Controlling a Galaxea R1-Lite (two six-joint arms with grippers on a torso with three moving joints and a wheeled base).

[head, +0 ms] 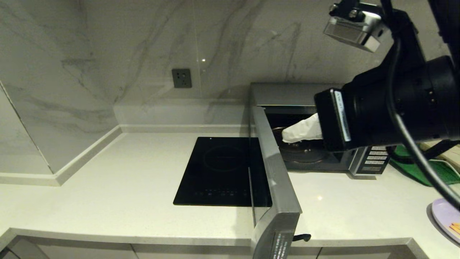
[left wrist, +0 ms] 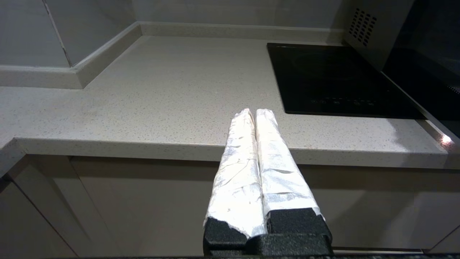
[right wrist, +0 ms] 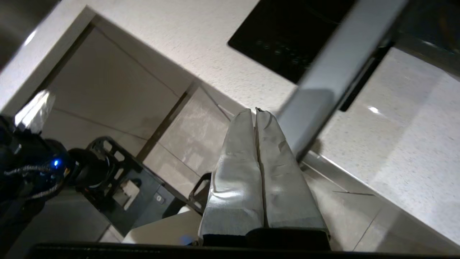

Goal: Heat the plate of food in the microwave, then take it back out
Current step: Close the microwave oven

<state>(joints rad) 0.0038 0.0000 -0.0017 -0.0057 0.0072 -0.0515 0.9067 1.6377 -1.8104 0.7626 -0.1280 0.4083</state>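
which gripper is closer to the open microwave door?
Right. The right gripper, fingers shut, sits right beside the microwave door. The left gripper, also shut, hangs low before the counter edge, left of the cooktop.

The head view looks down at the counter (head: 107, 187), cooktop (head: 219, 172) and open microwave (head: 287, 118). The left wrist view sits low before the counter edge, facing the cooktop. The right wrist view looks steeply down past the microwave door (right wrist: 334, 79) to the floor. All three share the cooktop.

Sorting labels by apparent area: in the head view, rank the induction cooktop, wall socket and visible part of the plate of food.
1. induction cooktop, clearly largest
2. plate of food, cut off at the frame edge
3. wall socket, smallest
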